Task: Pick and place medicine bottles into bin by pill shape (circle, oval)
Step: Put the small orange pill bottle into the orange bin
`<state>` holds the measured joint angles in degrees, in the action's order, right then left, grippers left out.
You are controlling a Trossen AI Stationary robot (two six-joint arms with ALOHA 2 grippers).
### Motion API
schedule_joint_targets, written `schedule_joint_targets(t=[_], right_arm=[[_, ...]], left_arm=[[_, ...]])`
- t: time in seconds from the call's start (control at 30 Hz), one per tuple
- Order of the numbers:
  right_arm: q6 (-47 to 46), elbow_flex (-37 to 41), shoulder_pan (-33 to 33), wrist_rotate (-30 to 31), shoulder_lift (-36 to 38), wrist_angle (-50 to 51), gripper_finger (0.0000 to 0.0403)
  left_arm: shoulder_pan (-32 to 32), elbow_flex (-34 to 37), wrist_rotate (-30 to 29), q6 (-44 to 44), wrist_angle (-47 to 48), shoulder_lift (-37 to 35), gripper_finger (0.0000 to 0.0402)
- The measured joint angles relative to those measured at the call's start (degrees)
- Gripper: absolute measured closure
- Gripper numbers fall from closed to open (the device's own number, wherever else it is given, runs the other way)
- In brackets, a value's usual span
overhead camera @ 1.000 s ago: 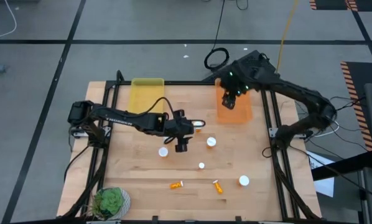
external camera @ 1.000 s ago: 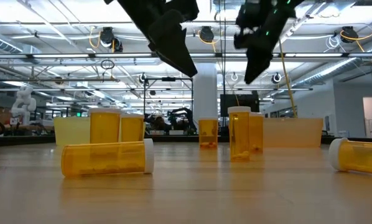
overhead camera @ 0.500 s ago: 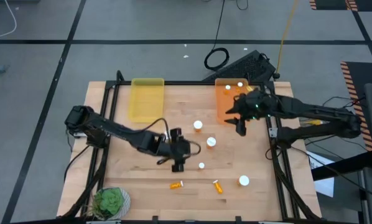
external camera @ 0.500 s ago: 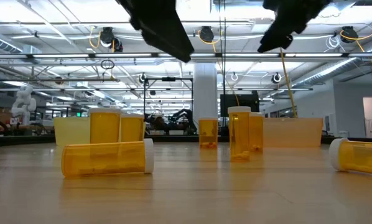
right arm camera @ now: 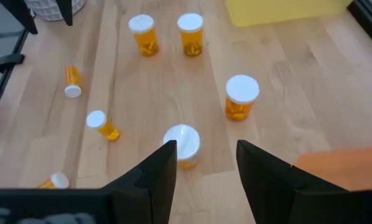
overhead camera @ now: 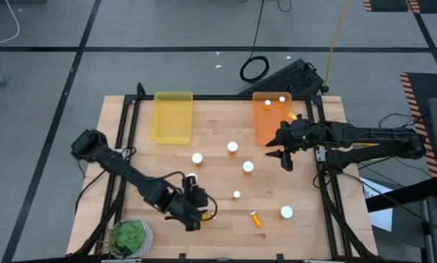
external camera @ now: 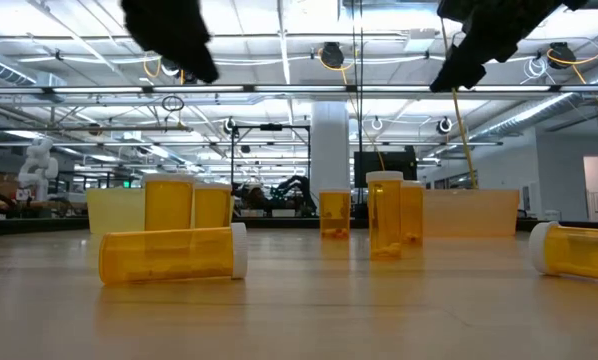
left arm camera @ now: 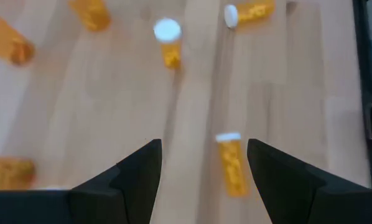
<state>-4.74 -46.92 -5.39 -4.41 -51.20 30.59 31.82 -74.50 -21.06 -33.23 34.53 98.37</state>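
From above, the left gripper (overhead camera: 192,217) hangs low over the near part of the table (overhead camera: 218,179), beside the plant (overhead camera: 128,235), right where a fallen bottle lies; the right gripper (overhead camera: 283,148) hovers just off the orange bin (overhead camera: 262,124), which already holds two bottles (overhead camera: 282,101). The yellow bin (overhead camera: 172,117) looks bare. Upright bottles stand well apart mid-table, at (overhead camera: 196,158), (overhead camera: 232,147) and (overhead camera: 248,166), with another fallen one (overhead camera: 256,218) and a capped one (overhead camera: 286,212) near the front edge. At table height, a bottle lies on its side (external camera: 171,254), its round wall free to roll; others stand upright (external camera: 384,215), both grippers high above them. The left wrist view shows its jaws spread wide and holding nothing, a lying bottle (left arm camera: 231,163) between and just ahead of them. The right wrist view shows its jaws likewise parted and empty, an upright white-capped bottle (right arm camera: 182,144) sitting just ahead of the gap. These bottles look light, stiff and smooth: thin plastic that should not crush under a modest squeeze but may slip or skid away if nudged. A standing one is probably best pinched across the body just under the cap; a lying one across its wall, mid-length, jaws square to its axis so it cannot roll out. Pill shape cannot be read here.
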Motion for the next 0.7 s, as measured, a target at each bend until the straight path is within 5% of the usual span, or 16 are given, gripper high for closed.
schedule_joint_targets(t=[0.47, 0.7], right_arm=[[4.0, 0.0, 0.0, -0.1, 0.0, -7.1, 0.0245], [5.2, 0.0, 0.0, -0.1, 0.0, -7.6, 0.0245]], left_arm=[[4.8, 0.0, 5.0, -11.4, -1.3, 11.1, 0.0248], [4.7, 0.0, 4.5, -13.9, -1.5, 14.4, 0.0230]])
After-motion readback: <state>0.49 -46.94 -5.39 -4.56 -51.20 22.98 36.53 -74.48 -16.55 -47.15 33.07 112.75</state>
